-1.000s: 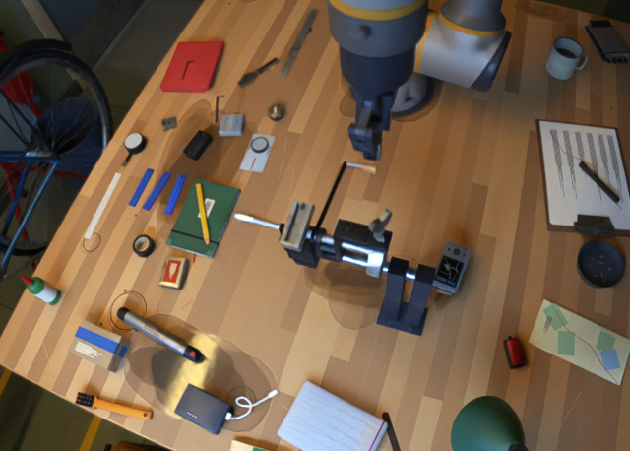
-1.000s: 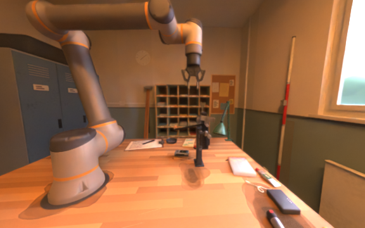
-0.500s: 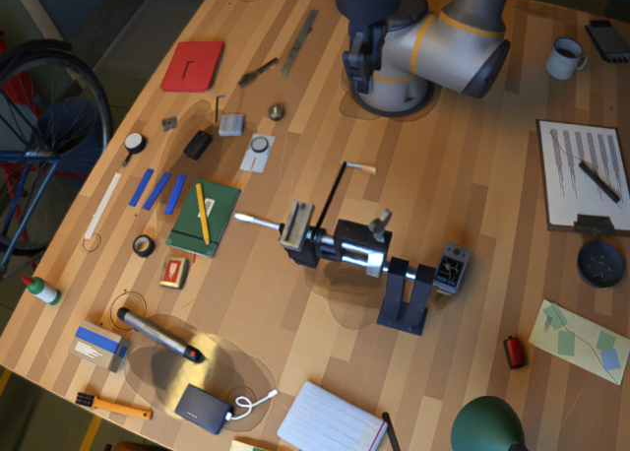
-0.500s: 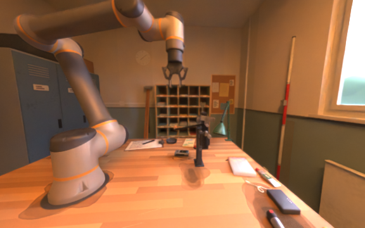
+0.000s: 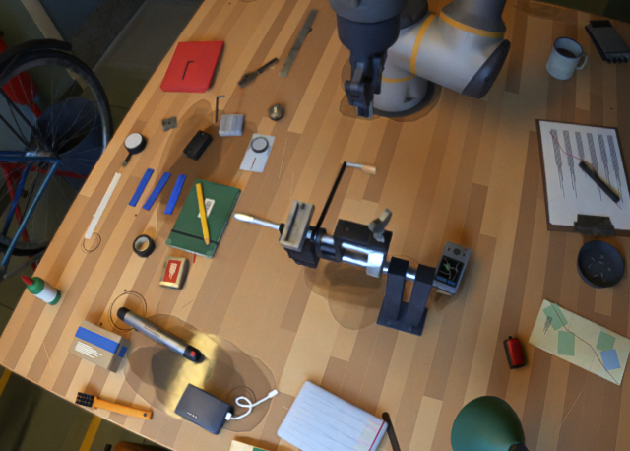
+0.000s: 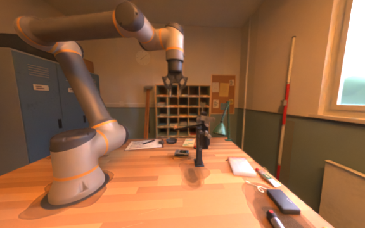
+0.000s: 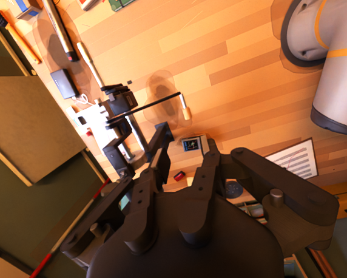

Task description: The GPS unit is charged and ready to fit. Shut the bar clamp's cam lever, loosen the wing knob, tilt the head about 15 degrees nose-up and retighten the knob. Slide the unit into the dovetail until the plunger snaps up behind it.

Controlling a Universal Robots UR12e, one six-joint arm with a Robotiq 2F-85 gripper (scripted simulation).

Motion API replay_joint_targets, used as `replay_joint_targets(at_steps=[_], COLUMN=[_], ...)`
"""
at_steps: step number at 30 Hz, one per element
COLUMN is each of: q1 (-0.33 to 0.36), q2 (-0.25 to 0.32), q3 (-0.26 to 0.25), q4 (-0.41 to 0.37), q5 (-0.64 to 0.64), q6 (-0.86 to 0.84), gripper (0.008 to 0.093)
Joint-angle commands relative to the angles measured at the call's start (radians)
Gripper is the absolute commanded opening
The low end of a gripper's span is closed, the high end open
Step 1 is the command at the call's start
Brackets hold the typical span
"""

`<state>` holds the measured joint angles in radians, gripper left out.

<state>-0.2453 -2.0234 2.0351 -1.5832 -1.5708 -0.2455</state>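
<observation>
The GPS unit [image 5: 451, 267] [image 7: 193, 143] lies flat on the bench, screen up, beside the dark stand [image 5: 405, 297] at one end of the bar. The bar clamp [image 5: 356, 244] sits on the bar. Its long black cam lever [image 5: 332, 194] [image 7: 146, 105] with a pale tip sticks out sideways. The grey wing knob [image 5: 380, 223] stands on top. The head with its dovetail [image 5: 297, 225] is at the bar's other end. My gripper [image 5: 363, 98] [image 6: 174, 86] is high above the bench, near the arm's base. It is open and empty.
The arm's base [image 5: 407, 87] stands just behind the gripper. A clipboard with a pen [image 5: 582, 174], a dark dish [image 5: 600, 263], a mug [image 5: 565, 57] and a green lamp [image 5: 486, 426] lie toward the GPS side. A green notebook [image 5: 204, 217] and small tools lie on the other side.
</observation>
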Motion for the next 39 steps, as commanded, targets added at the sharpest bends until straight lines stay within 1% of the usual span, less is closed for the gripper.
replay_joint_targets(at_steps=[1, 9, 12, 15, 19, 39], q1=[0.000, 0.000, 0.000, 0.000, 0.000, 0.000], q2=[0.001, 0.015, 0.023, 0.030, 0.034, 0.040], q3=[0.016, 0.142, 0.176, 0.199, 0.211, 0.228], q4=[-0.015, -0.156, -0.200, -0.230, -0.247, -0.269], q5=[0.000, 0.000, 0.000, 0.000, 0.000, 0.000], q6=[0.000, 0.000, 0.000, 0.000, 0.000, 0.000], gripper=[0.0480, 0.0480, 0.0480, 0.0480, 0.0480, 0.0480])
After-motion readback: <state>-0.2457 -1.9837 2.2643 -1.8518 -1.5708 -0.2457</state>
